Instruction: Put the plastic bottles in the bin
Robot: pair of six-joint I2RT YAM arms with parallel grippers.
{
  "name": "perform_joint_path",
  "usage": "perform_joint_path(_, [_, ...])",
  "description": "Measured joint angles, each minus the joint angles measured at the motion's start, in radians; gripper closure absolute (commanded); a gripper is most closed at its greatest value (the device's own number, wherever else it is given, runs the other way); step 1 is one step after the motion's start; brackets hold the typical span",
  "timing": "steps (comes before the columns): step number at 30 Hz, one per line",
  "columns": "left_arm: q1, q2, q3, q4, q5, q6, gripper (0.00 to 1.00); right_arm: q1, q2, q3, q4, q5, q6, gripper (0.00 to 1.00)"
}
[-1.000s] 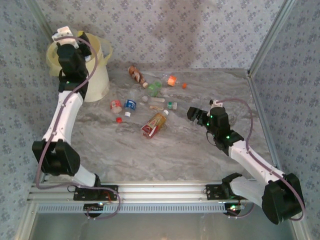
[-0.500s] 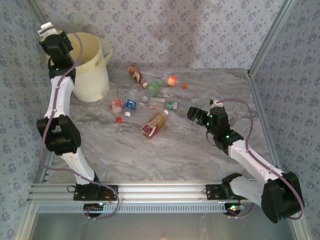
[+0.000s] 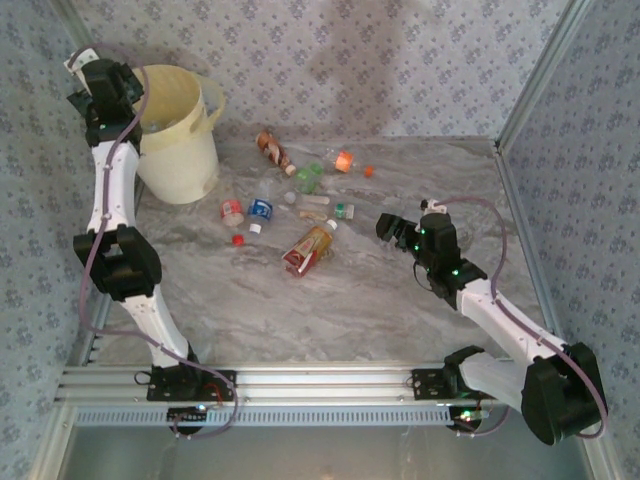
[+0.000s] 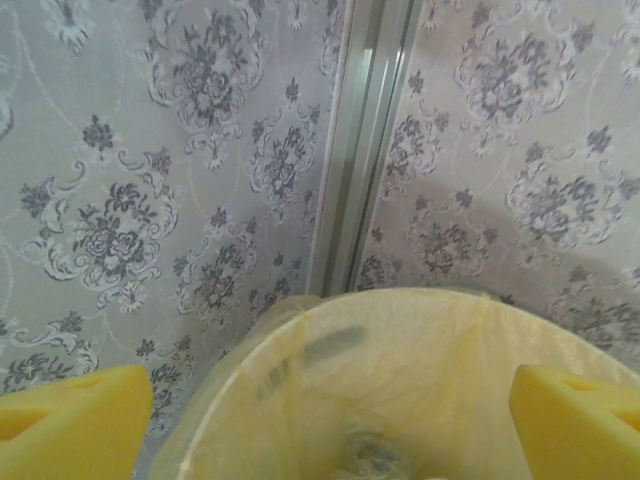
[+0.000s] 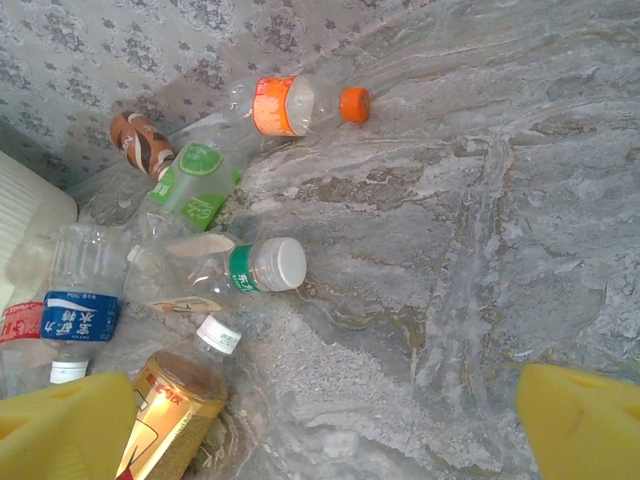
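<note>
A marble-patterned table (image 3: 330, 300) inside walls of floral wallpaper. The left gripper (image 3: 88, 78) is raised at the far-left rim of the bin (image 3: 185, 150), a pale cream-yellow bucket in the table's far-left corner. In the left wrist view its yellow fingertips (image 4: 70, 420) are cut off at the lower corners. They stand wide apart with nothing between them, and the bin's rim (image 4: 420, 296) lies below. A blurred shape (image 4: 365, 455) lies deep inside the bin, too soft to identify.

The plastic bottles (image 3: 308, 248) lie scattered mid-table, the nearest close beside the bin. The right gripper (image 3: 386, 228) hovers just to their right, its fingers spread wide and empty.

In the right wrist view:
- An orange-capped bottle (image 5: 290, 103) lies farthest.
- A brown bottle (image 5: 140, 142) and a green-labelled bottle (image 5: 190, 180) lie close together.
- A white-capped bottle (image 5: 255, 265) is crushed and clear, so its outline is hard to trace.
- A blue-labelled bottle (image 5: 78, 315) lies at the left.
- An amber bottle (image 5: 170, 415) is partly cut off by the lower edge.

Compared with one second ago, the left arm has swung from over the bin's mouth out to its far-left edge. The right arm and the bottles on the table are unchanged.
</note>
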Motion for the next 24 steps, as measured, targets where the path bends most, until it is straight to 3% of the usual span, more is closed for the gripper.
perform_joint_path(12, [-0.097,-0.051,0.006,-0.154,0.046,-0.081,0.02,-0.008,0.002,0.000,-0.017,-0.002,0.003,0.00])
perform_joint_path(24, [-0.273,-0.471,-0.446,-0.141,0.047,-0.219,0.02,-0.023,0.002,-0.007,-0.049,-0.005,0.063,0.00])
